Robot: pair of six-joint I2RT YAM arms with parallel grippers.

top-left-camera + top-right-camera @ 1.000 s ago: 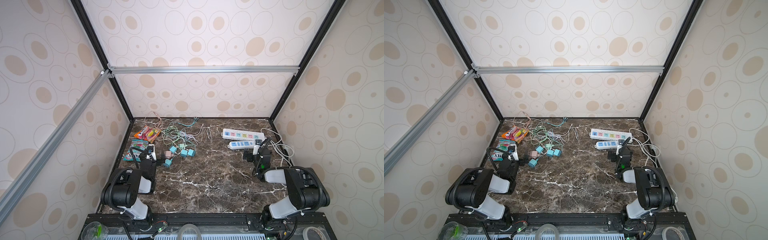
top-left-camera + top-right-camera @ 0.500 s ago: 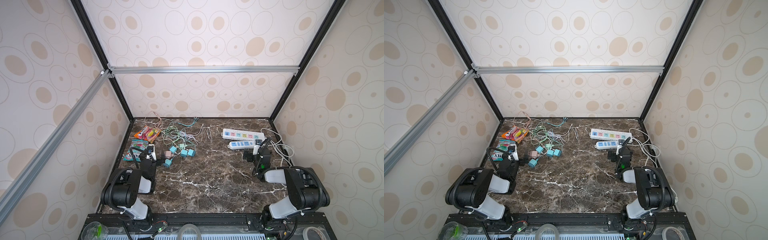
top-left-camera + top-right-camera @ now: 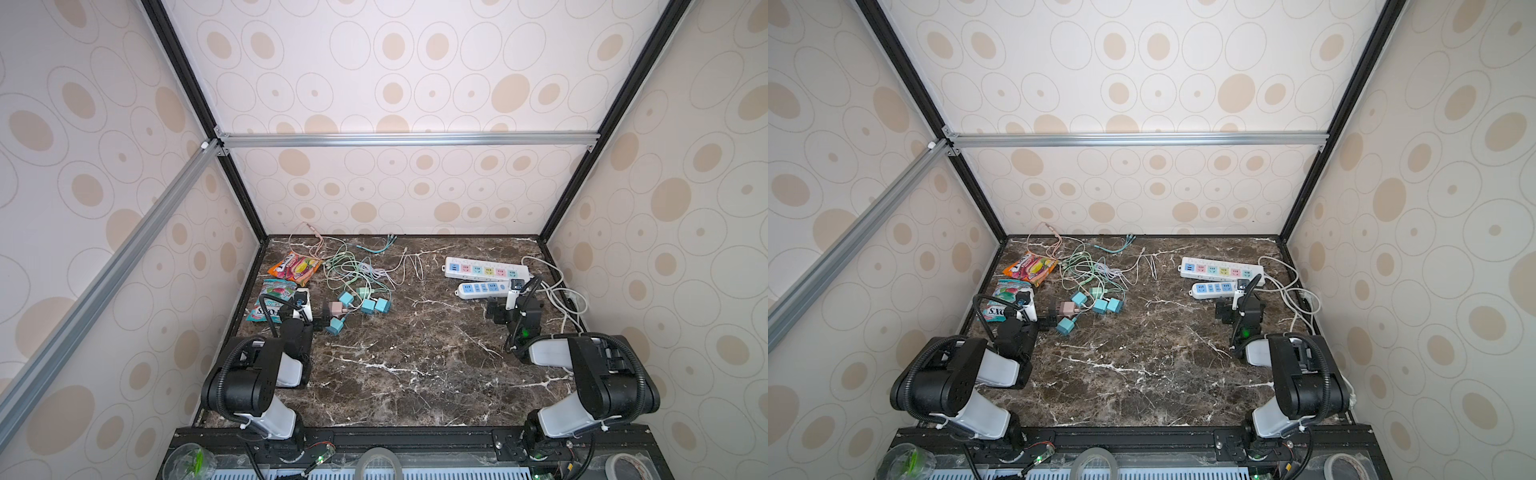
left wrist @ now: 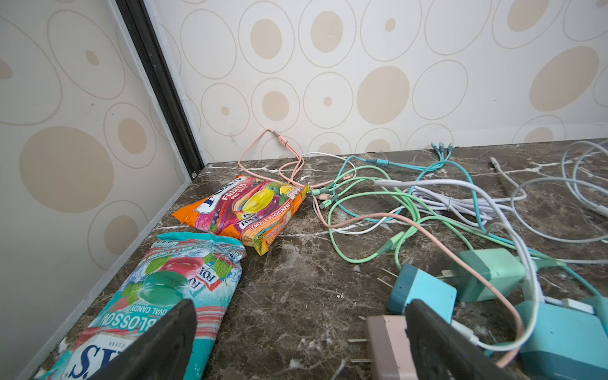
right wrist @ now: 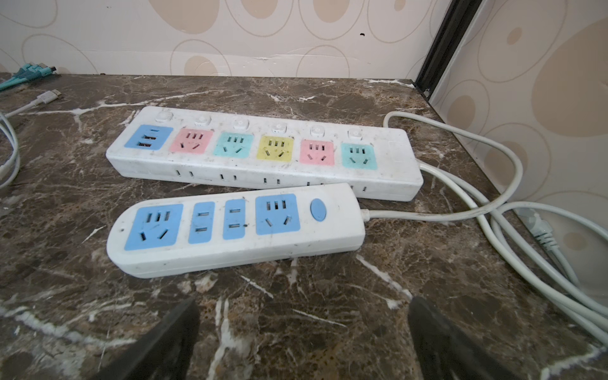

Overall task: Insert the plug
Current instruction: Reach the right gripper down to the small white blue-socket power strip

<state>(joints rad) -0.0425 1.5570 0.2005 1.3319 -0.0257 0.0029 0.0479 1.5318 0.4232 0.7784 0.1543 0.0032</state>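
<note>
Left claw (image 4: pixel 296 348) spread wide and empty, low over the table (image 4: pixel 296 296). A pink plug (image 4: pixel 386 345) lies just beside one of its fingers, among teal plugs (image 4: pixel 421 289) and tangled cables (image 4: pixel 394 197). Right claw (image 5: pixel 302 345) equally wide and empty, facing a short strip (image 5: pixel 237 227) and a long strip (image 5: pixel 263 154), every socket in view bare. Nothing is gripped or plugged in yet; picking up, carrying over and pushing in all seem left to do
</note>
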